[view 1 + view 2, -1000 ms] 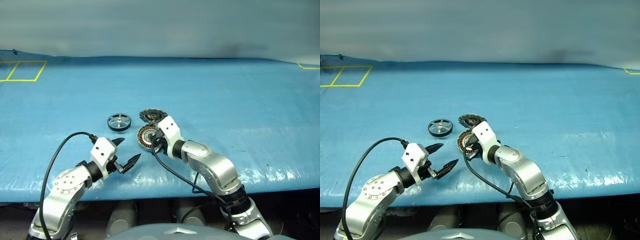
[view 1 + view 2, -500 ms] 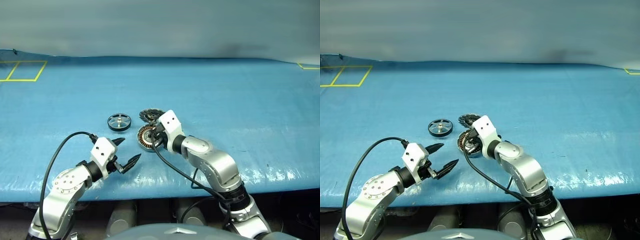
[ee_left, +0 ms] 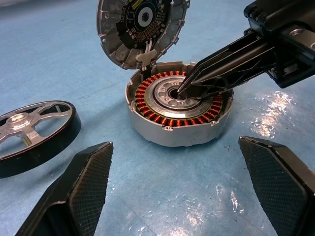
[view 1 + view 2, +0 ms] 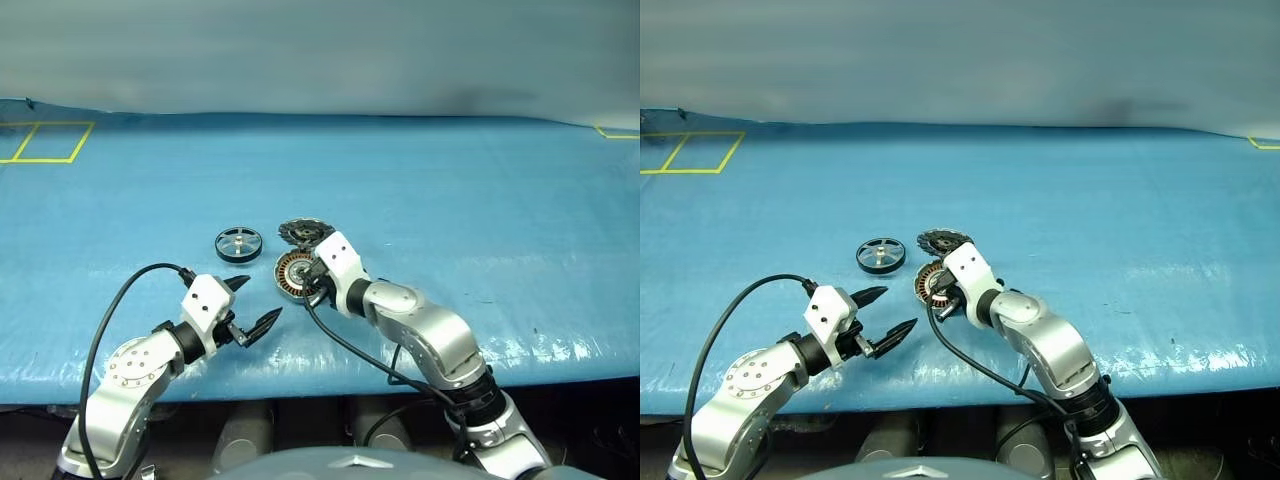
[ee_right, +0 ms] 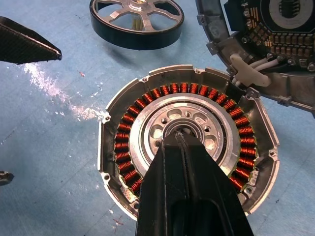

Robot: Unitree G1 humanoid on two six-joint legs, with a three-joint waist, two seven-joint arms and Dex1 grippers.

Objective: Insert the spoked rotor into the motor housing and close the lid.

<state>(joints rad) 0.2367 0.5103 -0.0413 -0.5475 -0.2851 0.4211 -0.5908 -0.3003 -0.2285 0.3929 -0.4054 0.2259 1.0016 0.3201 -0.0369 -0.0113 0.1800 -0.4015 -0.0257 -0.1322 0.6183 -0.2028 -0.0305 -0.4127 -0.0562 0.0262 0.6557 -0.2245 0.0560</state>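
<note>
The motor housing, a grey cup with copper windings, lies open side up on the blue table. My right gripper is shut, and its tips rest in the housing's silver centre bearing. The lid stands tilted on edge at the housing's far rim, joined to it by white wires, with its dark inner face showing. The spoked rotor lies flat to the left of the housing. My left gripper hovers open, nearer to me than the rotor and the housing, pointing toward the housing and touching nothing.
A blue tarp covers the table, whose front edge runs just below my arms. Yellow tape squares mark the far left, and a yellow corner marks the far right. A black cable loops off the left wrist.
The right wrist rocked slightly over the housing and came back, with its tips staying at the centre. The left gripper and the parts have not moved.
</note>
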